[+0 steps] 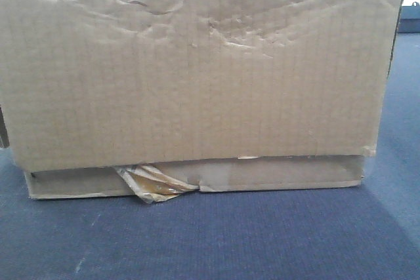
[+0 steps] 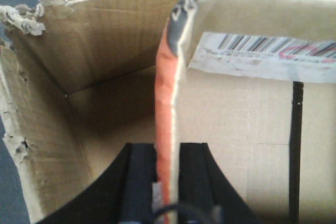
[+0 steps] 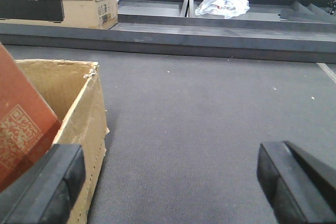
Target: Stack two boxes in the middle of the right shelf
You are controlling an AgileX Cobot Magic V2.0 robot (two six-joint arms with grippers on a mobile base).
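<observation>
Plainly the left pincer (image 2: 167, 156) is clamped on an upright wall of the cardboard box (image 2: 105, 61) — the right pincer (image 3: 168, 182), spread wide and empty, has it just leftward.

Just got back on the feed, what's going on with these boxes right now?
The left end effector is shut on the orange-taped edge of a cardboard flap. The right end effector is open and empty, over the carpet beside an open box. In the front view the tall creased flap hangs over the lower part of the box with peeling tape, which rests on the carpet. A low grey shelf is in view.
</observation>
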